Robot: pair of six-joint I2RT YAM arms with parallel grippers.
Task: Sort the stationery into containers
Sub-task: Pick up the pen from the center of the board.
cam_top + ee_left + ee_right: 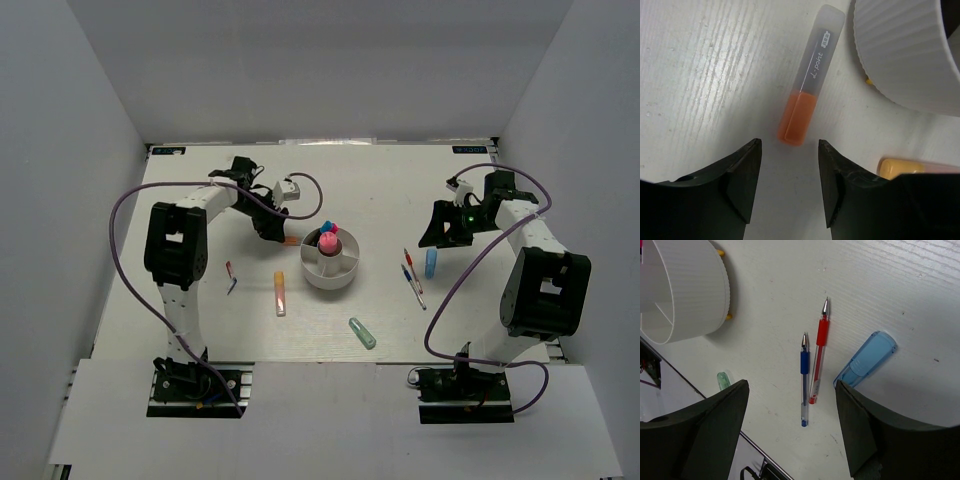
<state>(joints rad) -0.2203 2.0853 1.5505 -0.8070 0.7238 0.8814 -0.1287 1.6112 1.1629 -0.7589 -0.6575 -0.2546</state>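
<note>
The round white cup [330, 270] stands mid-table with a pink highlighter [327, 243] and a blue one [325, 226] upright in it. My left gripper [272, 232] [790, 145] is open and empty, low over the table just left of the cup. An orange highlighter [807, 82] [291, 241] lies right ahead of its fingertips, beside the cup wall [905, 55]. My right gripper [440, 235] [790, 385] hangs open and empty above a blue pen [803, 380], a red pen [818, 355] and a blue highlighter [866, 359] [431, 262].
A yellow-orange highlighter [280, 294] [910, 167] lies in front of the cup on its left. A mint-green highlighter [362, 333] [723, 380] lies near the front edge. A small red pen [231, 275] sits by the left arm. White walls enclose the table.
</note>
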